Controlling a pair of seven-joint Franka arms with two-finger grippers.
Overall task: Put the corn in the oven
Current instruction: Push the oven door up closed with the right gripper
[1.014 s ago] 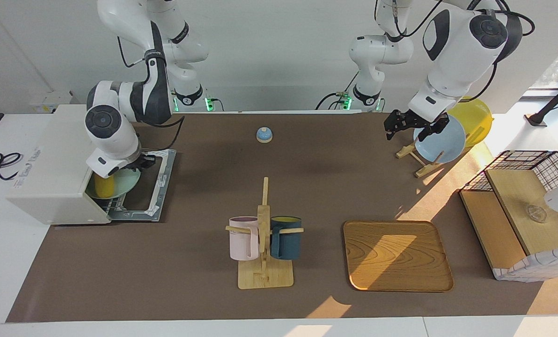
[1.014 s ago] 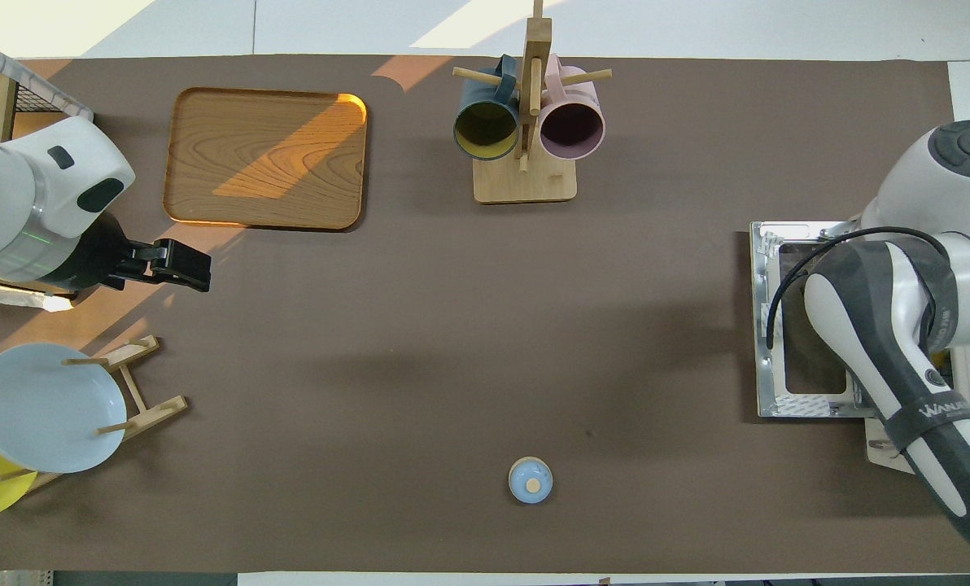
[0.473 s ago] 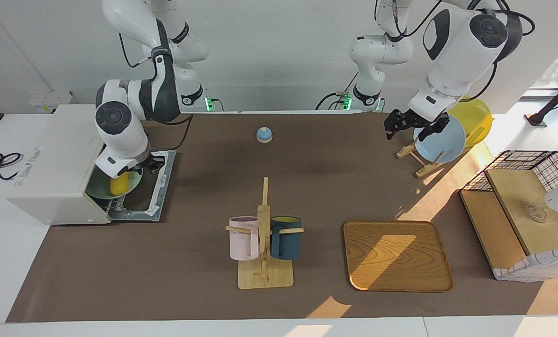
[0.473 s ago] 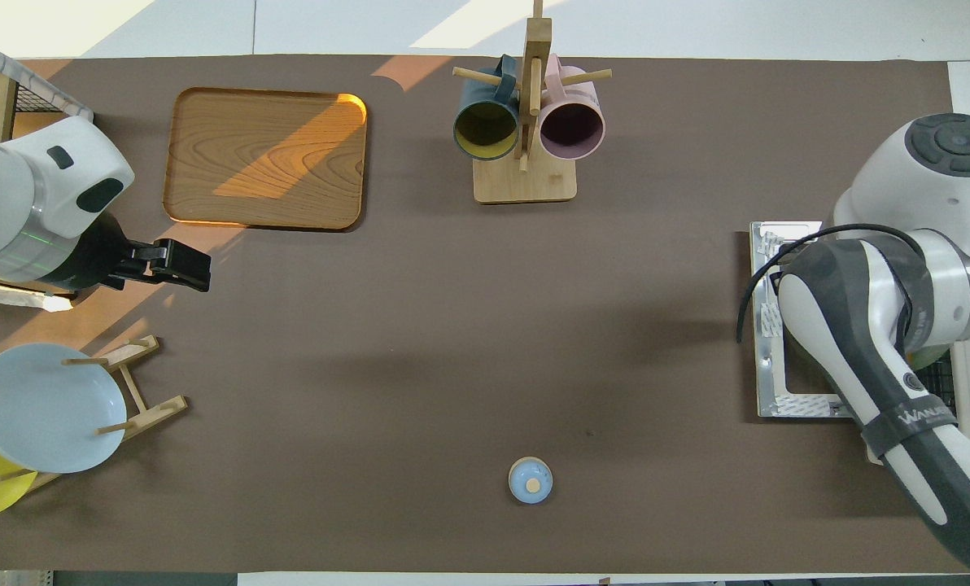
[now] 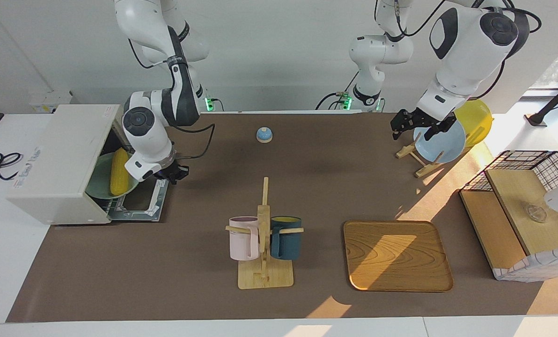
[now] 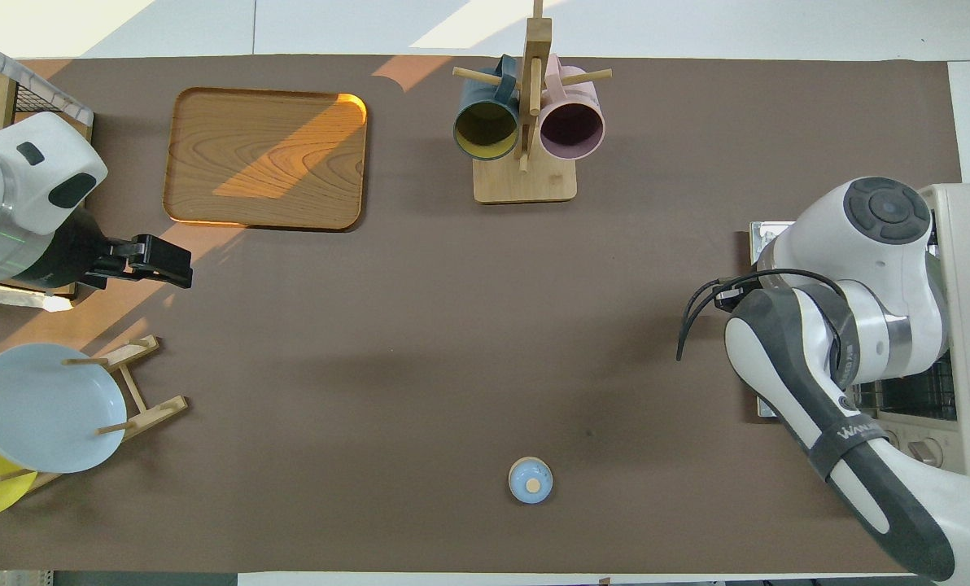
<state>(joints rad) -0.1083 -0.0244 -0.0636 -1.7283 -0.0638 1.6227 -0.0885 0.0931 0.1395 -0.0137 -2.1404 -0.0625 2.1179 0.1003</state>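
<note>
Facing view: corn (image 5: 118, 171) lies in the oven (image 5: 59, 164), beside the clenched, empty right hand (image 5: 171, 174).

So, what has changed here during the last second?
The right gripper drew back out of the oven over its open door and shut empty. The corn lies on the green plate inside. The left gripper shifted slightly and remains open by the blue plate.

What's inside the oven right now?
The corn lies on a pale green plate on the wire rack inside the oven, door down. The oven's casing hides the deeper interior.
</note>
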